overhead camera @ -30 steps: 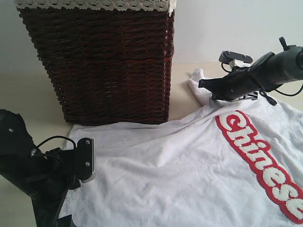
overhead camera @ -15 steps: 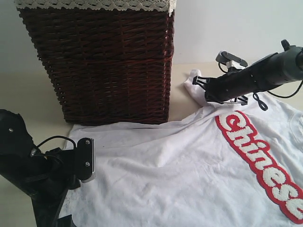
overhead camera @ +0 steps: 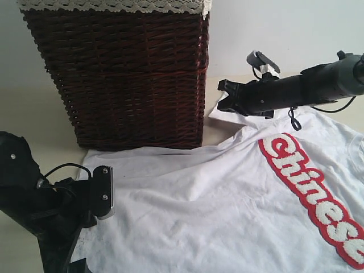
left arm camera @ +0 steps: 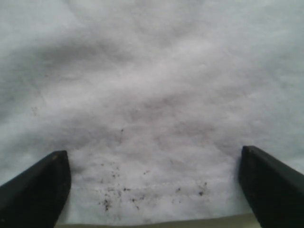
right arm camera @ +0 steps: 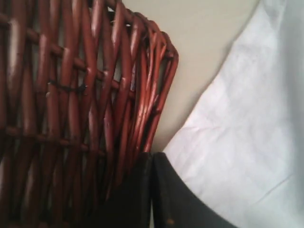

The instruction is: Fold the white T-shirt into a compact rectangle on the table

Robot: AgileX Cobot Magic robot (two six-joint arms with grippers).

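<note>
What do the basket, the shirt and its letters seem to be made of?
Basket: woven wicker or rattan, dark brown, slightly glossy; the interlaced strands show. Shirt: soft matte white cloth, probably cotton knit; it wrinkles loosely. Letters: fuzzy white pile edged in red, perhaps chenille or towelling.

1. Setting: indoor tabletop arranged like a home laundry corner.
2. Evidence: lace-trimmed wicker basket, upper left; plain pale wall, upper right; beige table, left edge.

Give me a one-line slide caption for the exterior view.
Shut right claw beside the wicker basket, over a corner of the white T-shirt spread on the table; left arm at its hem.
</note>
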